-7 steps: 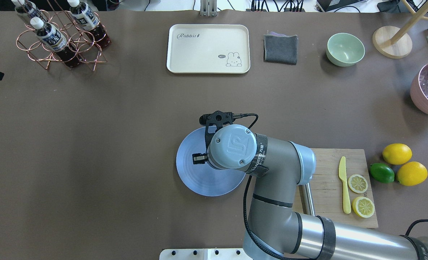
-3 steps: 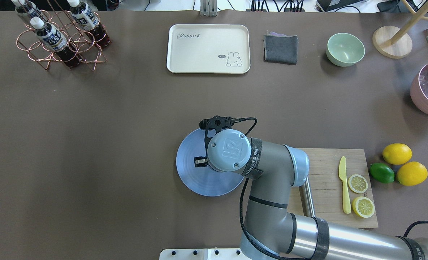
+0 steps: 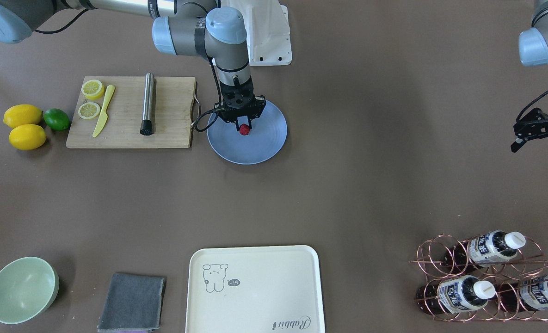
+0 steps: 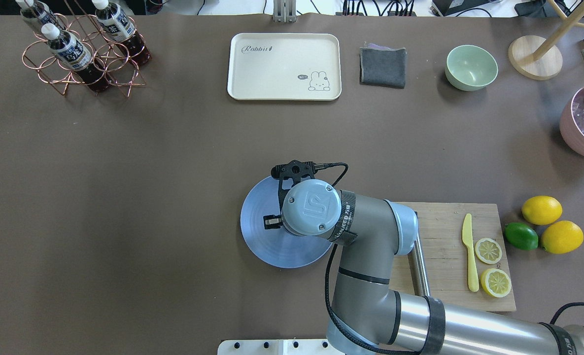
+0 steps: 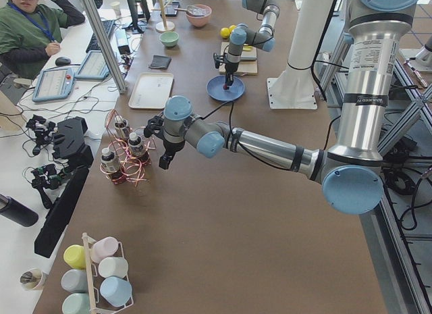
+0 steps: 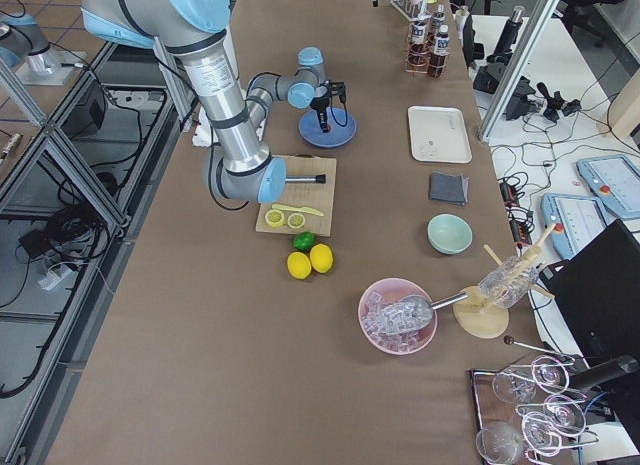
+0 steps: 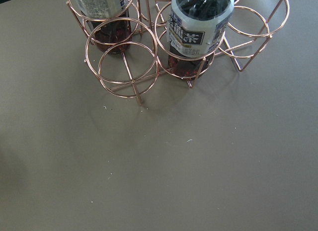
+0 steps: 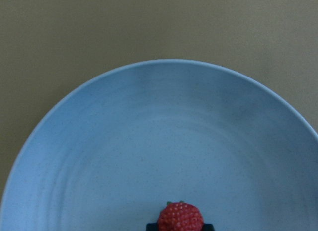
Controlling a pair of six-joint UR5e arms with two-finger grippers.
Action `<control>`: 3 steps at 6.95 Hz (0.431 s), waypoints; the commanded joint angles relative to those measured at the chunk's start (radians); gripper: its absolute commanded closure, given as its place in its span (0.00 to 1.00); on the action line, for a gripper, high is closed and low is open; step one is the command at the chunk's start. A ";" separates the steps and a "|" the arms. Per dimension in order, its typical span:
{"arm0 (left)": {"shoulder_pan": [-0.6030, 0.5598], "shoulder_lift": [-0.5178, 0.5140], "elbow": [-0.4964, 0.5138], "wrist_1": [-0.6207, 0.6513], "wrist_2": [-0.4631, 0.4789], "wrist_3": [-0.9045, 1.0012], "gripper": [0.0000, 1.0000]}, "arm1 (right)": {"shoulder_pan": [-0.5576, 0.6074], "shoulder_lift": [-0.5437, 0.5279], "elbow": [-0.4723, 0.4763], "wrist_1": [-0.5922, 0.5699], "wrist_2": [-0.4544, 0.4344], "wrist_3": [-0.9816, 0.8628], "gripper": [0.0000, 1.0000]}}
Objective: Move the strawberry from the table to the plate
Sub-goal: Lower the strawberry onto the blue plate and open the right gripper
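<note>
The small dark-red strawberry (image 3: 244, 130) hangs just over the middle of the round light-blue plate (image 3: 255, 149), with my right gripper (image 3: 243, 126) shut on it. The right wrist view shows the strawberry (image 8: 180, 217) at the bottom edge, dark finger parts beside it and the plate (image 8: 149, 141) filling the picture close below. From overhead, the wrist hides the berry and covers the right part of the plate (image 4: 257, 236) on the brown table (image 4: 124, 197). My left gripper (image 3: 536, 155) hovers open and holds nothing, far off by the bottle rack (image 3: 482, 277).
A wooden cutting board (image 3: 172, 111) with a metal cylinder (image 3: 148, 104), a yellow knife and lemon slices lies right beside the plate. Two lemons and a lime (image 3: 56, 119) lie beyond the board. A cream tray (image 3: 255, 286), a grey cloth (image 3: 132, 300) and a green bowl (image 3: 21, 289) line the far edge.
My right wrist has sunk lower over the plate. At the overhead view's left edge the left gripper has drawn mostly out of sight.
</note>
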 commanded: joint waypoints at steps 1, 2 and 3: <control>0.001 -0.002 0.004 0.000 0.000 0.000 0.02 | 0.002 0.001 0.002 0.012 -0.001 0.005 0.01; 0.001 -0.003 0.004 0.000 0.003 0.000 0.02 | 0.005 0.001 0.007 0.012 0.000 0.005 0.00; 0.001 -0.003 0.010 0.000 0.002 0.000 0.02 | 0.013 0.001 0.011 0.011 0.002 0.005 0.00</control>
